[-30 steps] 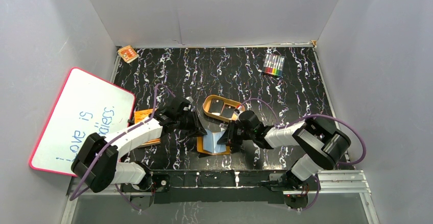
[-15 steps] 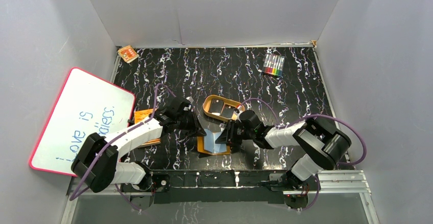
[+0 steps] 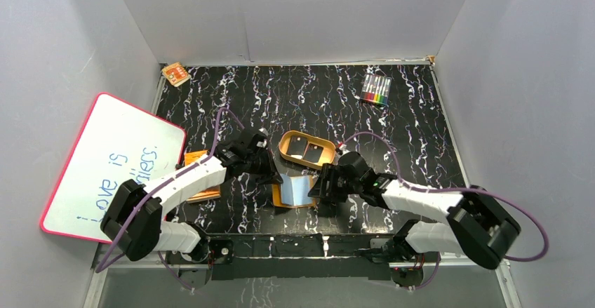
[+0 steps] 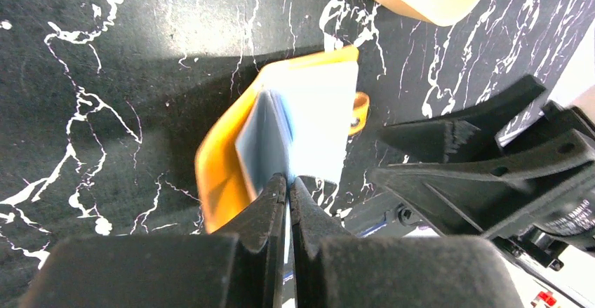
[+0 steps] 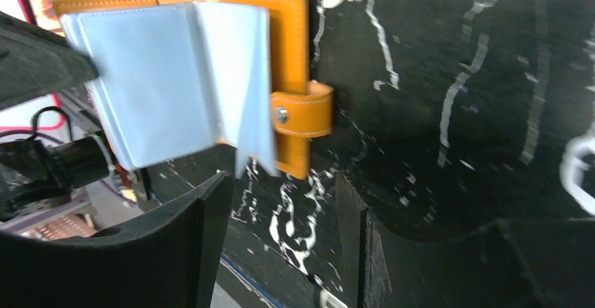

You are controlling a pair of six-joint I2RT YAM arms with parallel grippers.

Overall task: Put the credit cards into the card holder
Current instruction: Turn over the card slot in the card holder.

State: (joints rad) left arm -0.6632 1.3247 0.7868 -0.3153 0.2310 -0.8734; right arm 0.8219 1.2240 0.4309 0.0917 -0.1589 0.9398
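Observation:
The orange-brown card holder [image 3: 286, 197] lies open near the table's front edge, its pale blue-grey sleeves up. My left gripper [image 3: 276, 177] is shut on the edge of one sleeve [image 4: 319, 111], holding it up off the orange cover [image 4: 221, 161]. My right gripper [image 3: 321, 189] is open and empty just right of the holder; its jaws stand wide apart [image 5: 284, 210], a little short of the snap tab [image 5: 302, 111]. Two black credit cards [image 3: 297, 144] [image 3: 313, 154] lie in the tan oval tray [image 3: 285, 152] just behind the holder. No card shows in either wrist view.
A whiteboard [image 3: 112, 164] leans at the left. An orange printed booklet [image 3: 198, 175] lies under my left arm. A pack of markers [image 3: 376, 89] sits at the back right and a small orange item [image 3: 175, 74] at the back left. Grey walls enclose the table.
My right arm has swung its elbow down and out to the right, and its gripper has drawn back slightly from the holder. My left gripper still pinches the sleeve.

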